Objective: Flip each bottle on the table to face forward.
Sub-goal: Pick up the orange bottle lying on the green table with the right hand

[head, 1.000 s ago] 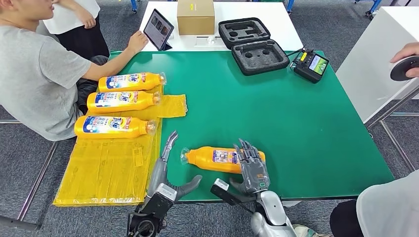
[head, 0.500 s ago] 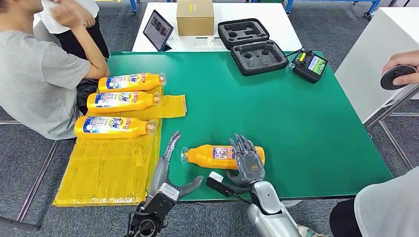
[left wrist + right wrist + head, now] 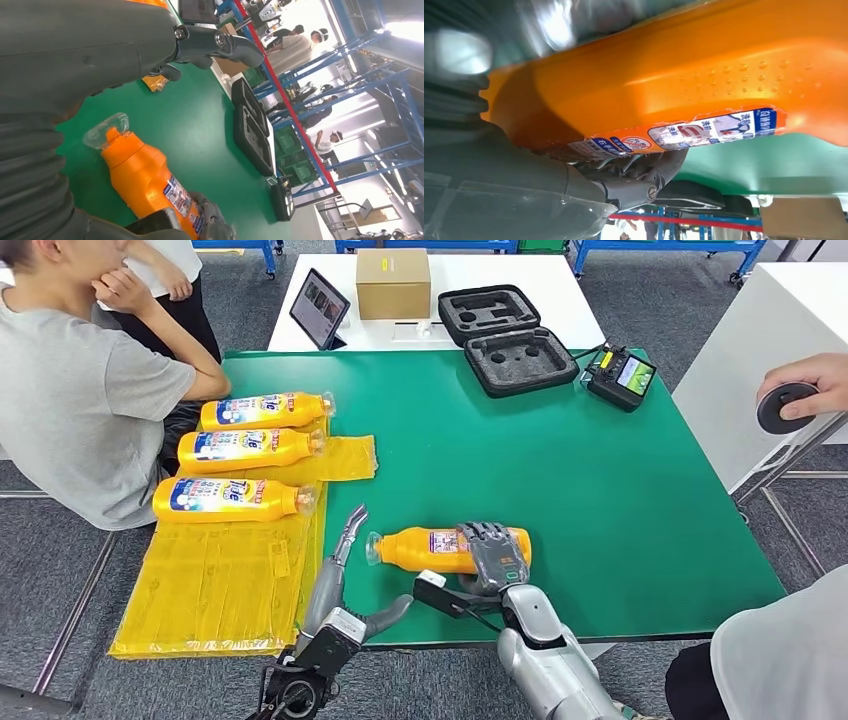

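Since a second ago, my right robot hand (image 3: 493,552) has curled over the orange bottle (image 3: 430,548), gripping it on the green desk (image 3: 600,500); my left robot hand (image 3: 345,570) stays open beside it.

On the bench (image 3: 620,490), three bottles (image 3: 232,448) lie side by side at the left on a plastic sheet (image 3: 220,580). A fourth bottle (image 3: 425,548) lies near the front edge, under the right hand (image 3: 492,552), with the left hand (image 3: 340,580) just left of its cap. A foam case (image 3: 510,340) and a controller (image 3: 620,376) sit at the back right.
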Robot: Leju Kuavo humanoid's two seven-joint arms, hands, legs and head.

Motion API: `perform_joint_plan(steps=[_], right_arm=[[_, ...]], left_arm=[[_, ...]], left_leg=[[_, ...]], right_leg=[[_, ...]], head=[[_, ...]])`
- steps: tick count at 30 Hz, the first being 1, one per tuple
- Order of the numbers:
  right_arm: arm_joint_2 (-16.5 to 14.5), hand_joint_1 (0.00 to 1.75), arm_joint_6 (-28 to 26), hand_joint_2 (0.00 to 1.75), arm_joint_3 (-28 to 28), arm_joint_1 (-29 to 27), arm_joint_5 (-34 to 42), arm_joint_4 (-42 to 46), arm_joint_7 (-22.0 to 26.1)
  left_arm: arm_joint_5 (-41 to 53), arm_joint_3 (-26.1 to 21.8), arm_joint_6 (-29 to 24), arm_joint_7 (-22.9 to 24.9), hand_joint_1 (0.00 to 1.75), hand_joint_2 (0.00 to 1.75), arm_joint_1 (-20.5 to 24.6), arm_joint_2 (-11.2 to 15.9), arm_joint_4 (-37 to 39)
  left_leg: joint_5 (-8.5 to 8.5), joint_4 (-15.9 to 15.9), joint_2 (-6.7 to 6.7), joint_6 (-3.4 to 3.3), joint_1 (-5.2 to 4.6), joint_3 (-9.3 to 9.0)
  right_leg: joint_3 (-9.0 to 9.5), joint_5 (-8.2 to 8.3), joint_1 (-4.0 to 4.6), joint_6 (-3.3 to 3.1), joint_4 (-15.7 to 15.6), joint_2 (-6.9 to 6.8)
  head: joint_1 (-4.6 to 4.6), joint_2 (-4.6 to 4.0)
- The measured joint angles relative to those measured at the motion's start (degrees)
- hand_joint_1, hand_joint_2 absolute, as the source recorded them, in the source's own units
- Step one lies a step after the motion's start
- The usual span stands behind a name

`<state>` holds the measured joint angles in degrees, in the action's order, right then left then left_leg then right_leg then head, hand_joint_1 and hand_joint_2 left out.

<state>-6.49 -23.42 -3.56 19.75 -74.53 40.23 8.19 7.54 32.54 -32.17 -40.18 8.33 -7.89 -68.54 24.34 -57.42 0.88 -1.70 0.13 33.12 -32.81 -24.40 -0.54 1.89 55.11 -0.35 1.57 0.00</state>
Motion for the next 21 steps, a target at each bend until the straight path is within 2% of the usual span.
perform_joint_plan(steps=[14,16,21], right_arm=[[0.36,1.75,4.93,1.75,1.58,2.17,10.10,-1.96,8.87],[0.38,1.75,5.87,1.75,2.50,2.31,13.53,-1.96,11.79],[0.14,1.75,9.97,1.75,5.96,1.99,27.25,-1.63,22.67]], left_arm=[[-0.47,0.05,0.00,-0.01,0.00,1.75,1.22,-0.42,0.61],[-0.52,0.13,-0.10,-0.01,0.00,1.75,1.28,-0.55,0.53],[-1.47,0.29,-1.05,-0.01,0.00,1.75,1.01,-0.62,-0.37]], left_leg=[[0.74,0.02,0.60,0.00,0.03,-1.22],[0.77,0.02,0.65,0.04,0.03,-1.28],[0.73,0.00,0.75,0.14,0.08,-1.35]], right_leg=[[1.13,-0.37,0.06,-0.06,-0.06,0.43],[1.19,-0.38,0.08,-0.06,-0.06,0.48],[1.44,-0.26,0.12,-0.13,-0.04,0.57]], head=[[0.00,0.00],[-0.01,0.00],[0.01,0.00]])
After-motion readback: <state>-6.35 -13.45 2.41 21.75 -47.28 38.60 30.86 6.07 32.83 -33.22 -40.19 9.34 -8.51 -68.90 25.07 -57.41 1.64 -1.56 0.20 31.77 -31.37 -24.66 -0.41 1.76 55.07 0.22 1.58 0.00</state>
